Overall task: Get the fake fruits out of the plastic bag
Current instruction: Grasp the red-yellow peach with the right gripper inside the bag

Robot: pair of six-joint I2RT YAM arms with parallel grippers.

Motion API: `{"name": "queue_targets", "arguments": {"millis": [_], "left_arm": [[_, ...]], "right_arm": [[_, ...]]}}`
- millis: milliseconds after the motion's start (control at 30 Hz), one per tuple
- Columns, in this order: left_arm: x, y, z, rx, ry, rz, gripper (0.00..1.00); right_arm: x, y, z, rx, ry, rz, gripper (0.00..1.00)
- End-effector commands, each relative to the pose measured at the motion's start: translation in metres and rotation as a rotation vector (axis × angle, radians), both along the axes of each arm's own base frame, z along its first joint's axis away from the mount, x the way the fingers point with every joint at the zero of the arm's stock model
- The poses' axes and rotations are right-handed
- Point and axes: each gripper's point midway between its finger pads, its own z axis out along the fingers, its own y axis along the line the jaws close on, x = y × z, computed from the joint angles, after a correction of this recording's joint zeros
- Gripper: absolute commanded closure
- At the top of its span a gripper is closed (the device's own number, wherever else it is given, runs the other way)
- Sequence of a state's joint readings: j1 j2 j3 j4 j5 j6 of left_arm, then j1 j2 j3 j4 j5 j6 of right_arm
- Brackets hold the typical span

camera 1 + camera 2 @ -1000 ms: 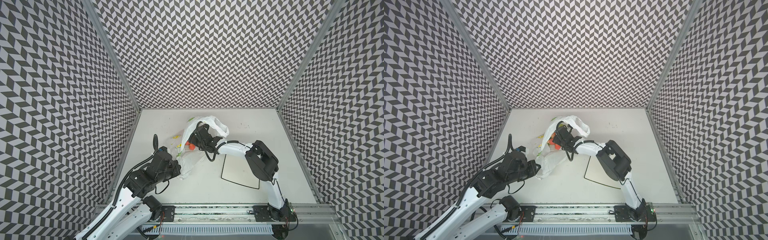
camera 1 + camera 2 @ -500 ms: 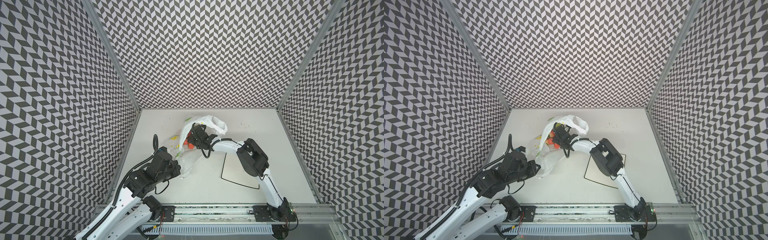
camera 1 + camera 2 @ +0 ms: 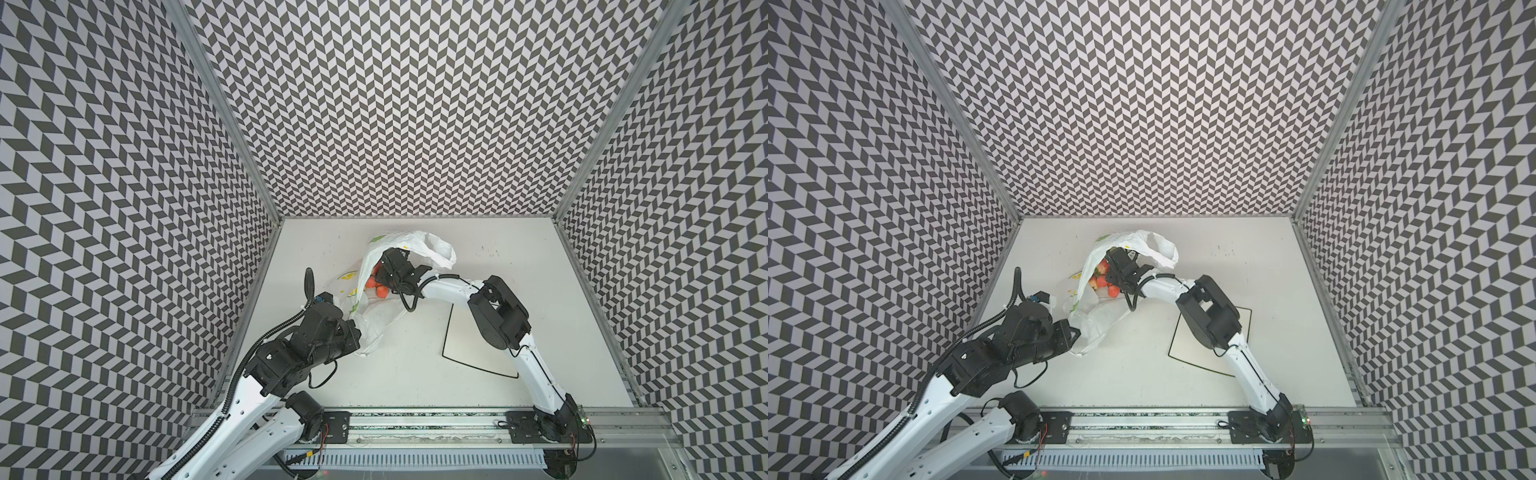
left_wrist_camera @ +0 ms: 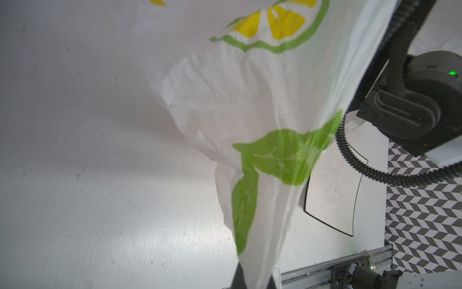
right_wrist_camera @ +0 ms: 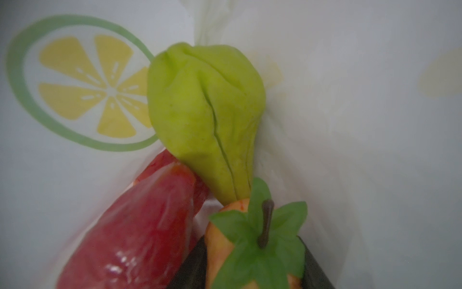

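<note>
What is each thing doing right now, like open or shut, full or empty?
plastic bag, open, fruit inside.
fake fruits, inside the bag.
plate, empty.
left gripper, shut on the plastic bag.
right gripper, in the bag, jaws around an orange fruit; grip unclear.

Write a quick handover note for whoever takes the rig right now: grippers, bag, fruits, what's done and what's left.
Left gripper: shut on a pinch of the plastic bag, holding it up.
Right gripper: inside the bag's mouth, jaws either side of an orange stemmed fruit; whether the grip is firm is unclear.
Fake fruits: all in view are in the bag, including a green fruit and a red fruit.
Done: no fruit out yet.
Left: lift every fruit out.
</note>
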State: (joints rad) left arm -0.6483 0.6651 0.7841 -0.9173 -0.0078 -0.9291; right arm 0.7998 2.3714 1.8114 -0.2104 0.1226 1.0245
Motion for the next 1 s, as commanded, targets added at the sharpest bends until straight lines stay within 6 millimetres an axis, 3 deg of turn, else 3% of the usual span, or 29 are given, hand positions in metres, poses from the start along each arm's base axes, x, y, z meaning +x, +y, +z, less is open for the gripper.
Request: {"name": "queue_targets", "arguments": {"millis": [0, 233, 600, 767, 967], "left_arm": [[0.001, 0.003, 0.011, -0.006, -0.031, 0.017, 1.0], [0.014, -0.004, 0.015, -0.048, -0.07, 0.045, 1.0], [0.048, -0.027, 0.025, -0.116, -0.137, 0.077, 1.0], [0.053, -0.027, 0.027, -0.111, -0.149, 0.085, 1.0], [0.053, -0.025, 0.028, -0.112, -0.156, 0.098, 1.0]], "right_arm": [[0.008, 0.003, 0.024, 0.027, -0.065, 0.009, 0.61], [-0.011, 0.0, 0.069, 0.109, -0.114, 0.078, 0.62], [-0.073, -0.019, 0.112, 0.191, -0.139, 0.214, 0.61], [-0.099, -0.027, 0.135, 0.216, -0.158, 0.307, 0.61], [-0.149, -0.035, 0.165, 0.244, -0.182, 0.479, 0.61]]}}
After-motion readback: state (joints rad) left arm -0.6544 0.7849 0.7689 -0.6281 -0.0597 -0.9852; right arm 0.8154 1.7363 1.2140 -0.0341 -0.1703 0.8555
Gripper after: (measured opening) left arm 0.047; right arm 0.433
